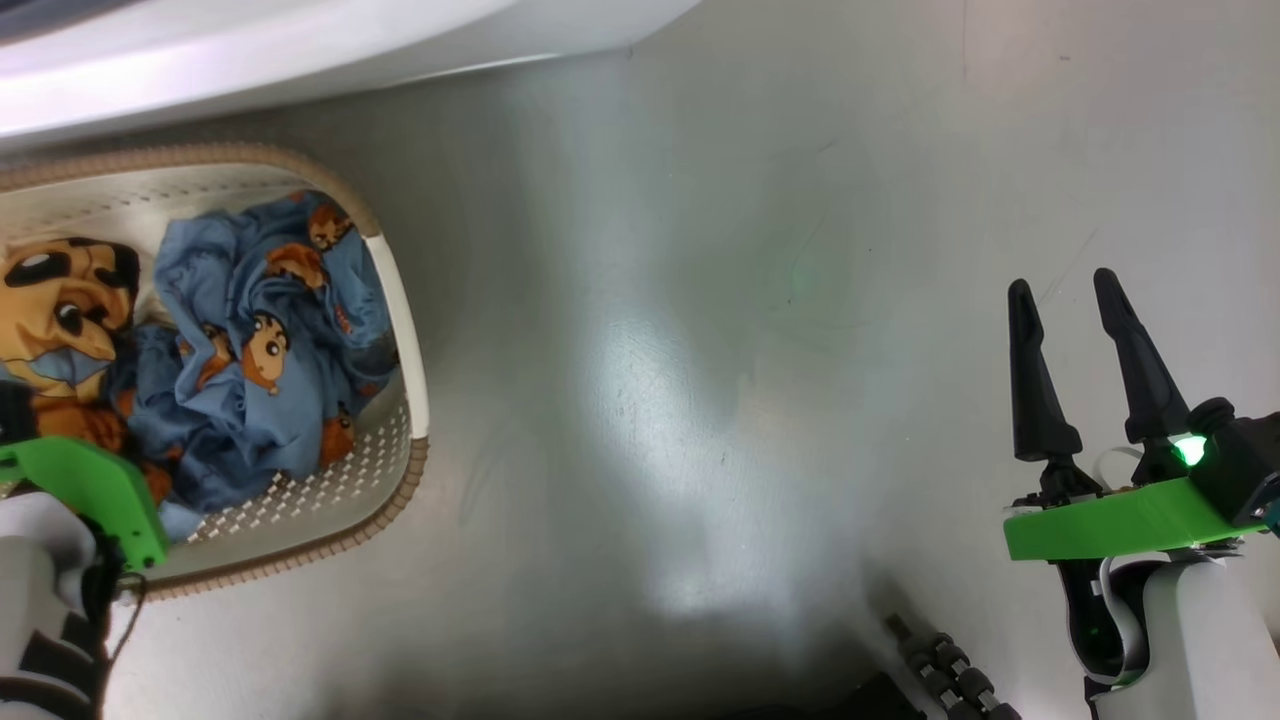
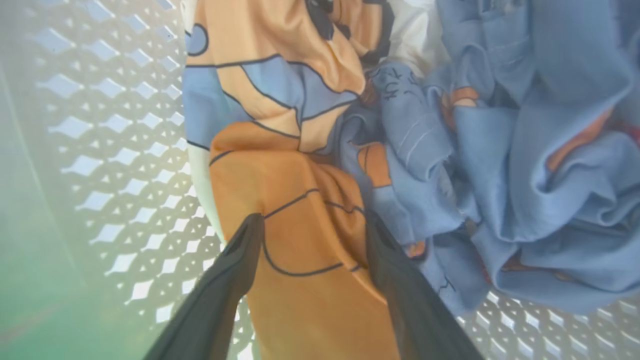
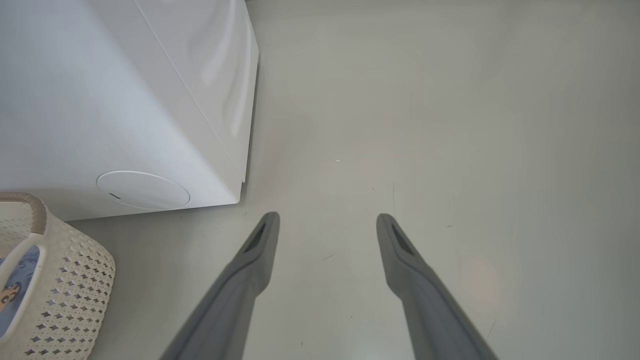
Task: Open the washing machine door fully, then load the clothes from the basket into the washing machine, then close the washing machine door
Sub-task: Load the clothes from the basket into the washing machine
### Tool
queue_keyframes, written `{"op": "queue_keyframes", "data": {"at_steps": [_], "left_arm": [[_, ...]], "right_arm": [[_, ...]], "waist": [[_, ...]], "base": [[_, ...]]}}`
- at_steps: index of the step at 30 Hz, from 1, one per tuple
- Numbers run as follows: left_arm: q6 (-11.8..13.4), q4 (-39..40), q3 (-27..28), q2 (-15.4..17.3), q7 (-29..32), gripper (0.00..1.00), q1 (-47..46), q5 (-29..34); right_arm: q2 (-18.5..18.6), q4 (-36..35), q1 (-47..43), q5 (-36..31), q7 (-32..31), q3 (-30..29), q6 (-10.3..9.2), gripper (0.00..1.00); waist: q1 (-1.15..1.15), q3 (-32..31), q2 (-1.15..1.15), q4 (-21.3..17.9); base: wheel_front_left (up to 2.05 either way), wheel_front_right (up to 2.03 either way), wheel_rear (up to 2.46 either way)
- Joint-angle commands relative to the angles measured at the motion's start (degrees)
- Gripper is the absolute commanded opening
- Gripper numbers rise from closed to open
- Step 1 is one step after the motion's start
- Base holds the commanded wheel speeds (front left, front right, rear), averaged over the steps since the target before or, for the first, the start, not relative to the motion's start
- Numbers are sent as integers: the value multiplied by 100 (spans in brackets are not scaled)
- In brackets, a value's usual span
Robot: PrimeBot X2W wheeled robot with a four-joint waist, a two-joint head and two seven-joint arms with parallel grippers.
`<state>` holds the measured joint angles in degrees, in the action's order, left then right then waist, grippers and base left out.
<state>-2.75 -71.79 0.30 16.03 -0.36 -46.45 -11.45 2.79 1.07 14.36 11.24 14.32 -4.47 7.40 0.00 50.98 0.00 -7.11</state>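
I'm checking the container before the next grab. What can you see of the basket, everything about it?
The basket is cream-white plastic with diamond perforations, rounded corners, a brown woven-look rim and a white side handle. It stands upright on the grey floor, close beside the washing machine. Crumpled blue printed clothes lie in it, and the open left gripper reaches inside, straddling an orange fold.

No words, brands or numbers can be read; small dark printed marks on the clothes [image 2: 410,150] are too blurred to make out.
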Motion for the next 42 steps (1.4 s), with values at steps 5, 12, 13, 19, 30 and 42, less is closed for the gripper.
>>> {"op": "queue_keyframes", "data": {"at_steps": [5, 12, 13, 19, 30, 42], "left_arm": [[25, -82, 49, 444, 135, 2, 13, 20], [-139, -125, 51, 547, -211, 0, -27, -88], [-173, -132, 39, 573, -296, 0, -10, -92], [-385, -157, 29, 640, -1043, 0, 69, -229], [-471, 39, -292, 474, -1452, 0, 133, -502], [-473, 1400, -228, 217, -1463, 0, 779, -735]], "right_arm": [[9, -134, -38, 97, 68, 148, 9, 100], [9, -81, 80, 138, 68, 175, 9, 100], [9, -74, 99, 134, 68, 187, 9, 100], [9, -18, 200, 115, 68, 226, 9, 100], [9, 78, 187, -7, 68, 200, 9, 100], [9, 143, -1, -186, 68, 113, 9, 100]], "waist": [[0, 101, 0, -28], [0, 54, 0, -30], [0, 30, 0, -32], [0, -166, 0, -7], [0, -706, 0, 168], [0, -1464, 0, 417]], "base": [[0, 0, 0], [0, 0, 0], [0, 0, 0], [0, 0, 0], [0, 0, 0], [0, 0, 0]]}}
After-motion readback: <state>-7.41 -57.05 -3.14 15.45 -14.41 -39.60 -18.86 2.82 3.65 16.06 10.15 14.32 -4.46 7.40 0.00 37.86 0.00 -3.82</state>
